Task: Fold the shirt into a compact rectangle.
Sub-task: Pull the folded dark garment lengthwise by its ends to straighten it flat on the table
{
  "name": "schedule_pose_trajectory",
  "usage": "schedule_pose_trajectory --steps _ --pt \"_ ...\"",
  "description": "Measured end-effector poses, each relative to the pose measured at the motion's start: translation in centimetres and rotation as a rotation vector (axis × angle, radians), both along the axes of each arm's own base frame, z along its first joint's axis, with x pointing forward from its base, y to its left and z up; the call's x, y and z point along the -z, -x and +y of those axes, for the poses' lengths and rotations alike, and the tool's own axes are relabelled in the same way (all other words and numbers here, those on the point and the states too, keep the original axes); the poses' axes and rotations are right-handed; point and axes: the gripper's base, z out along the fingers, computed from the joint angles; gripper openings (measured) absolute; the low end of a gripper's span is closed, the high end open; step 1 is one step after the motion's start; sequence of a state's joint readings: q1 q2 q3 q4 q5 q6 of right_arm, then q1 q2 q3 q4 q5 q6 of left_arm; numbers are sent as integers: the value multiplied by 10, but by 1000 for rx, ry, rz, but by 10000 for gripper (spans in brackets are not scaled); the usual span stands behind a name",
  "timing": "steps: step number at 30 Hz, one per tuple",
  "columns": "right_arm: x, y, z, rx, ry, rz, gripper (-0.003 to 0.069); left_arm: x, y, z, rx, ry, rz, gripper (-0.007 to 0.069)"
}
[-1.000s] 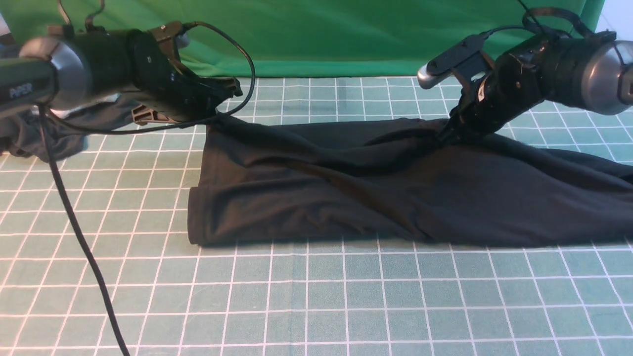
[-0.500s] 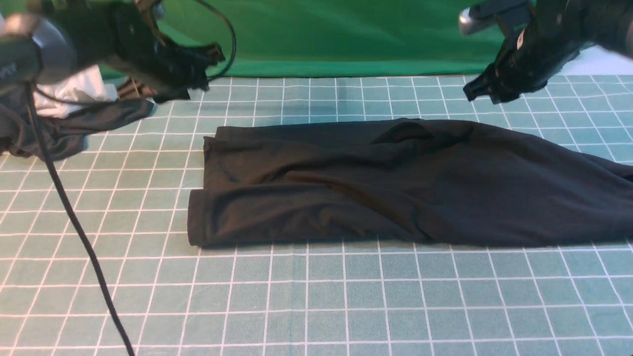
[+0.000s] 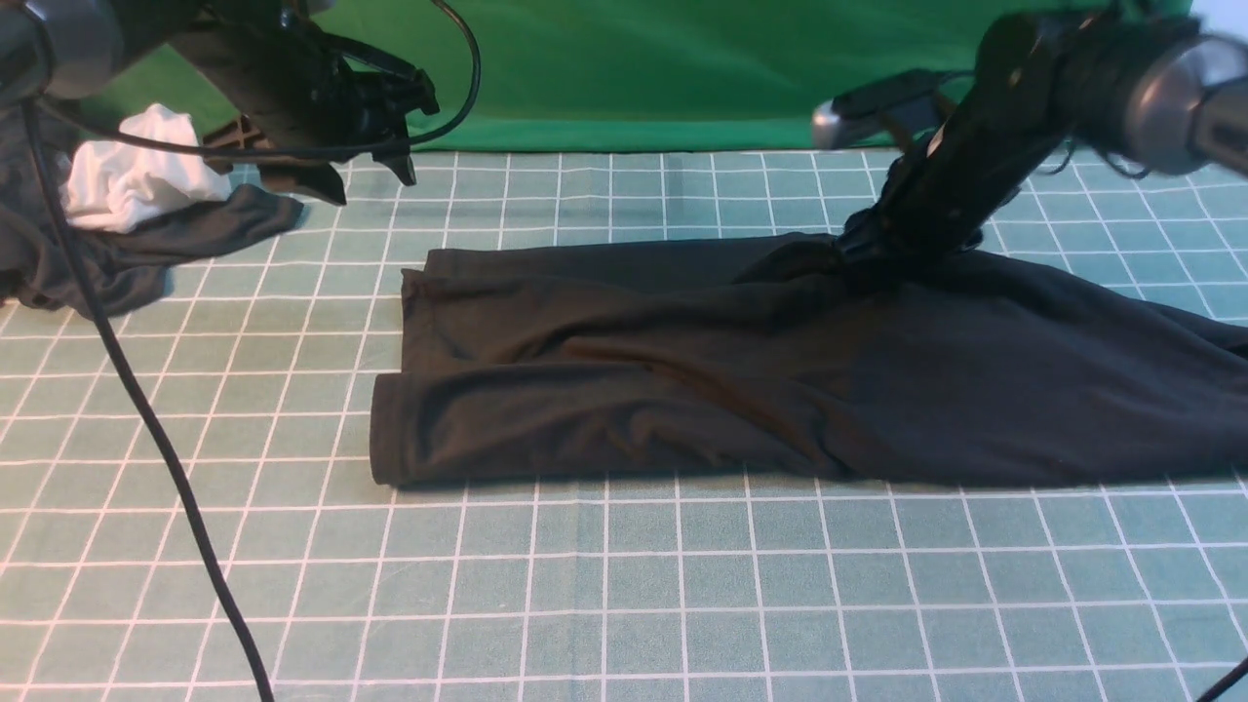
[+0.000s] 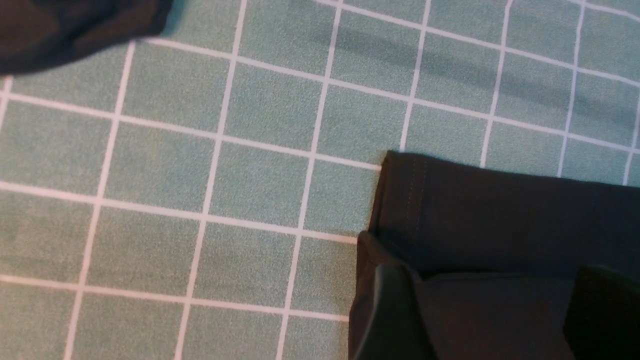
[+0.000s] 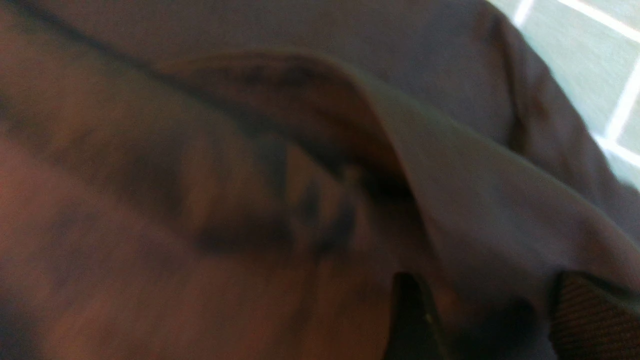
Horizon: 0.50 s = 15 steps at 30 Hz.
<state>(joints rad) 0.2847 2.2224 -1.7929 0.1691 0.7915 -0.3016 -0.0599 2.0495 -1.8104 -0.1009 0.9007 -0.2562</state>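
Green backdrop cloth (image 3: 634,78) hangs behind a teal mat (image 3: 624,585) ruled with a white grid. On the mat lies the shirt (image 3: 780,370), plain black on the side showing, folded into a long, wrinkled band. It runs from just left of centre out toward 3 o'clock, past the picture's edge. The left wrist view shows its 9 o'clock end (image 4: 475,225): a stitched hem, with layers stacked at the corner.

At about 2 o'clock the right gripper (image 3: 868,255) reaches down onto the shirt's far edge, beside a raised ridge of fabric. Its wrist view shows the two fingertips (image 5: 415,320) apart, with cloth filling the space between them; whether any cloth is pinched cannot be told.

At 11 o'clock the left gripper (image 3: 369,180) hangs above the mat, its fingers apart and empty, clear of the shirt.

At 10 o'clock a dark grey garment (image 3: 146,249) lies bunched with a white cloth (image 3: 136,180). A black cable (image 3: 166,458) droops down toward 7 o'clock.
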Motion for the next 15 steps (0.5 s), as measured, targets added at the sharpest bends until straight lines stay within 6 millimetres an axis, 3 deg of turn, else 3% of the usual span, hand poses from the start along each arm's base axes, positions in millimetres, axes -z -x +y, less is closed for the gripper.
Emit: schedule_pose_trajectory --steps 5,7,8,9,10,12,15 --pt "20 -12 2 -12 14 -79 331 0 -1 0 0 2 -9 416" --pt "23 -15 2 -14 20 -101 279 0 -1 0 0 3 -8 416" --pt "22 -16 2 -13 20 -123 183 0 -1 0 0 3 -8 416" --pt "22 -17 2 -13 20 -126 183 0 -1 0 0 4 -8 416" --pt "21 -18 2 -11 18 -140 104 0 -1 0 0 3 -8 416" --pt "20 -19 2 -9 15 -158 50 0 -1 0 0 3 -10 416" --pt "18 -21 3 -4 9 -176 38 0 -1 0 1 2 -10 416"
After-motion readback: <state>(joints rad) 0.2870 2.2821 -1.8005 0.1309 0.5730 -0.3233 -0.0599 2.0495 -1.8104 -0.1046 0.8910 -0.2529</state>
